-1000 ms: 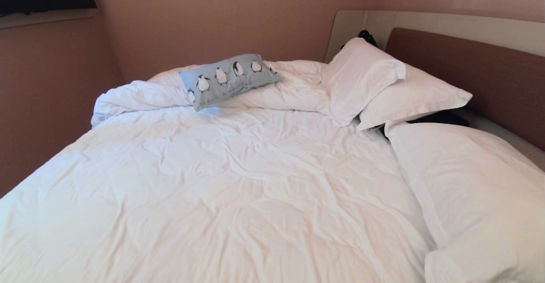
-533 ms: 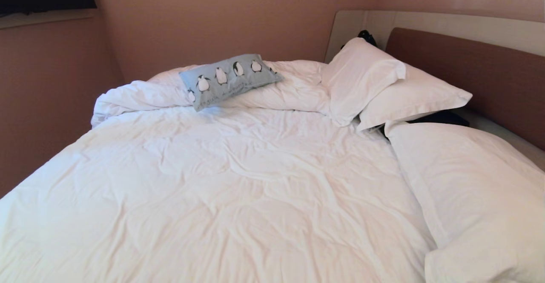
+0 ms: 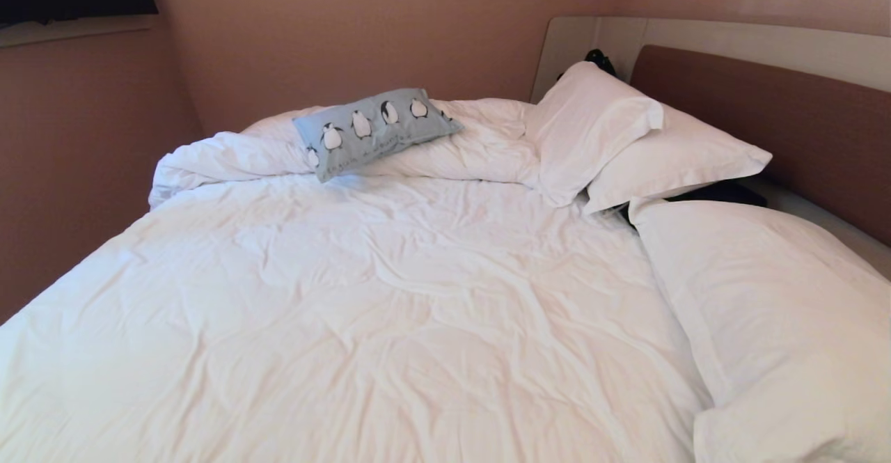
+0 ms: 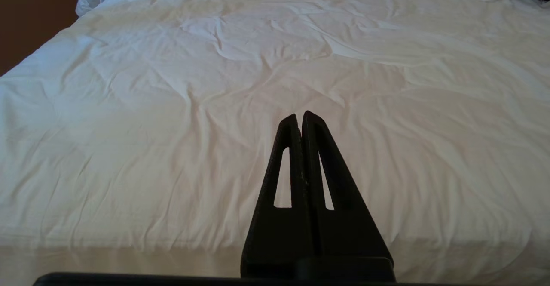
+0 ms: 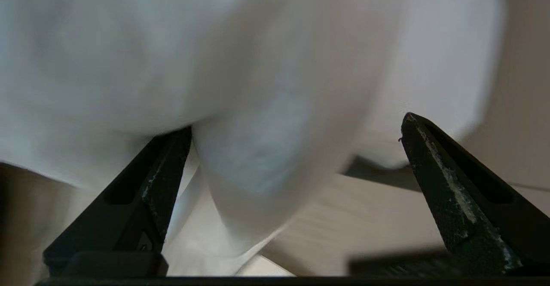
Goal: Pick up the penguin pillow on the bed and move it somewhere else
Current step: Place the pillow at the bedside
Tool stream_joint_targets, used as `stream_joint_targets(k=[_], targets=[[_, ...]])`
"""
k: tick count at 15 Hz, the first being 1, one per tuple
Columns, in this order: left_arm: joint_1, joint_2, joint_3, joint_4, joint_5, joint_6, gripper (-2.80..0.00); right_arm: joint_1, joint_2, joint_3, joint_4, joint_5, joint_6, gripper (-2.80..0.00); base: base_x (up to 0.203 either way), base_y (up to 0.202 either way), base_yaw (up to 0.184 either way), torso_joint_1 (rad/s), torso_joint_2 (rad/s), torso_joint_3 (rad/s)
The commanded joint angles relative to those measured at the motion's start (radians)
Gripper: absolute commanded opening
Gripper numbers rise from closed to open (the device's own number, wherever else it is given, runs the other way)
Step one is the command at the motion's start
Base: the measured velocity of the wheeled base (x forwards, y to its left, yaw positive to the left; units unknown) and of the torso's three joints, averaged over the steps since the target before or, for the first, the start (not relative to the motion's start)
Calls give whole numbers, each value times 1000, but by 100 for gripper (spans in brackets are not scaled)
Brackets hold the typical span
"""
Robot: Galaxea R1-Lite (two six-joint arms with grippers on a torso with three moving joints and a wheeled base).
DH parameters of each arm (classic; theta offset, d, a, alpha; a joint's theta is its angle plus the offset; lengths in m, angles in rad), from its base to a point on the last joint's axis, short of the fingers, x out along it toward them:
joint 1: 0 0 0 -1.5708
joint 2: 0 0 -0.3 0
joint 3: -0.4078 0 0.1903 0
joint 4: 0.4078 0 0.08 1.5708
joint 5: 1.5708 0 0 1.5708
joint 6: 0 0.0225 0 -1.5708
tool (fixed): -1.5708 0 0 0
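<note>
The light-blue penguin pillow (image 3: 376, 131) lies tilted on the bunched duvet at the far side of the bed (image 3: 390, 296), left of the white pillows. Neither arm shows in the head view. My left gripper (image 4: 299, 118) is shut with nothing in it, hanging level over the near edge of the white duvet (image 4: 258, 84). My right gripper (image 5: 296, 127) is open wide, close against hanging white bedding (image 5: 240, 105) at the bed's side, with wooden floor (image 5: 365, 217) behind. The penguin pillow is in neither wrist view.
Two stacked white pillows (image 3: 626, 136) lean by the brown headboard (image 3: 773, 122). A large white pillow (image 3: 779, 310) lies at the near right. Pink walls (image 3: 348, 24) close off the far side and the left. A dark object (image 3: 600, 59) sits behind the pillows.
Nothing differs in the head view; the penguin pillow and bedding lie as before and no arm has entered it.
</note>
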Motion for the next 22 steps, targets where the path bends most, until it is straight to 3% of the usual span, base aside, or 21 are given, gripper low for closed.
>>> stream_joint_targets(k=[1,2,3,11,13,19,22], targets=[[0,1,1,0,1,-2,-280,23,34,-8,138,-10,-12,0,0,0,0,0,0,0],[0,0,1,0,1,-1,-280,32,41,-10,148,-10,-10,0,0,0,0,0,0,0],[0,0,1,0,1,-1,-280,38,41,-8,163,-11,-12,-280,0,0,0,0,0,0],[0,0,2,0,1,-1,-280,28,22,-67,265,39,-3,-280,0,0,0,0,0,0],[0,0,2,0,1,-1,-280,18,19,-144,358,59,8,-280,0,0,0,0,0,0],[0,0,2,0,1,-1,-280,-62,86,-601,726,90,15,-280,0,0,0,0,0,0],[0,0,0,0,1,-1,-280,-105,100,-615,724,122,44,-280,0,0,0,0,0,0]])
